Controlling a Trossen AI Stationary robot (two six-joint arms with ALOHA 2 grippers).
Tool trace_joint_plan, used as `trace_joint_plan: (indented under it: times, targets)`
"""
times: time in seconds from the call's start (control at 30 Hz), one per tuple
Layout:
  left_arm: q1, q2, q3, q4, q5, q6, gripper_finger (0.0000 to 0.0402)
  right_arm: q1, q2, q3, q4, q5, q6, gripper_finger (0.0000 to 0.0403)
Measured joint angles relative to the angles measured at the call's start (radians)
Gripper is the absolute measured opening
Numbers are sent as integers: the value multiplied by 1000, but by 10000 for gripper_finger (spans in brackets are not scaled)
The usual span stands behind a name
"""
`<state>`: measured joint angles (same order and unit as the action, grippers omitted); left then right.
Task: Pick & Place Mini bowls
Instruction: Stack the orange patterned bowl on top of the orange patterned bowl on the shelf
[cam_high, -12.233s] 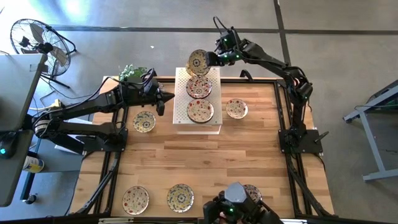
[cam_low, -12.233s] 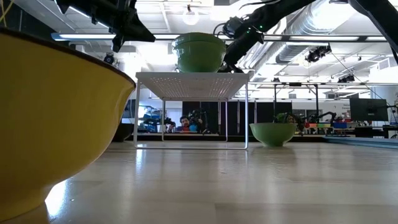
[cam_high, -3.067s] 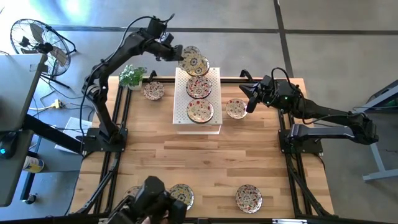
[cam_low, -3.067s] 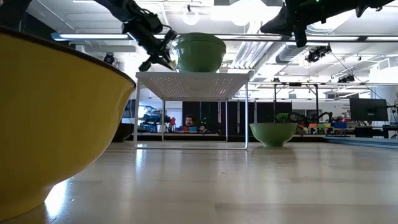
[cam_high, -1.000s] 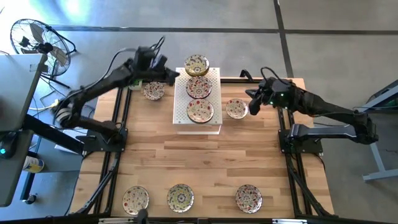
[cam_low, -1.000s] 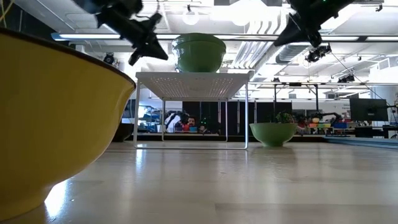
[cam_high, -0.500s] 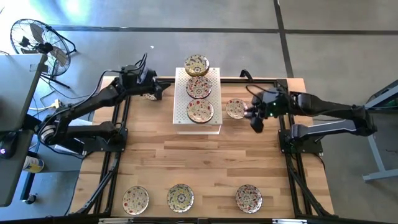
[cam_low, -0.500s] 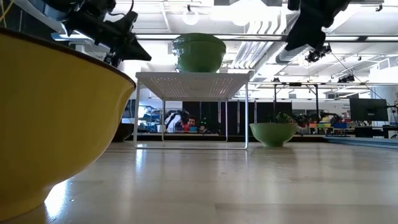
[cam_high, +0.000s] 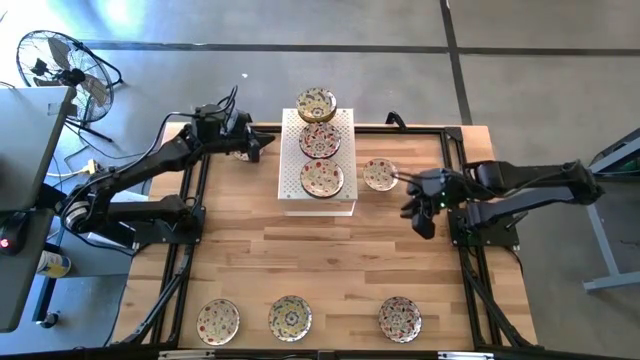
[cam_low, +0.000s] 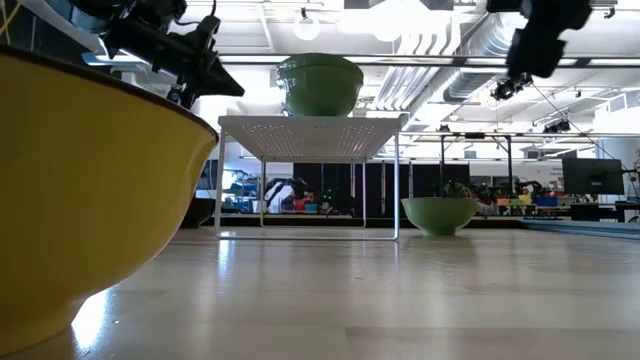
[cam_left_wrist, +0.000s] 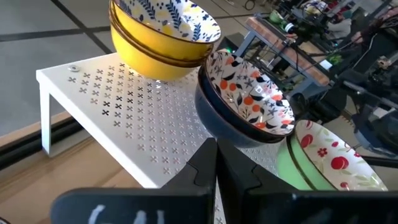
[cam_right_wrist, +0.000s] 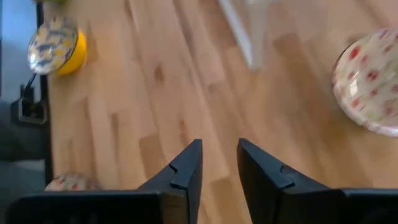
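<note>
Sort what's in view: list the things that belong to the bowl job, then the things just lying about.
Job: three stacks of bowls on the white rack; one bowl on each side of the rack; three bowls along the near edge.

Lying about: fan on the floor; green plant.

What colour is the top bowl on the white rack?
Yellow bowl, blue-and-yellow leaves inside; left wrist view shows it best.

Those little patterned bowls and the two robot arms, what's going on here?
The arms are sorting mini bowls onto a white rack on a wooden table. Neither holds a bowl. The left hand, shut, is beside the rack's far end. The right hand, open, hovers over bare wood near a bowl on the table. Three bowls wait along the near edge.
</note>
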<state>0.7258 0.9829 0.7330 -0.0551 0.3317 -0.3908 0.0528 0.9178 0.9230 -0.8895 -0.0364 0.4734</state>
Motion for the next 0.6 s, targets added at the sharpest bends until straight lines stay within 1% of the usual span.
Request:
trace_joint_plan:
  times: [0.13,0.27,0.4,0.6]
  targets:
    - [0,0,0,0,-1,0,5,68,18,0,-49,0,102,62]
    - [0,1,0,0,-2,0,5,125,64,-1,-93,3,168,59]
    - [0,1,0,0,-2,0,5,189,131,-1,-87,0,185,81]
    - [0,1,0,0,-2,0,5,301,241,-2,-37,-7,185,138]
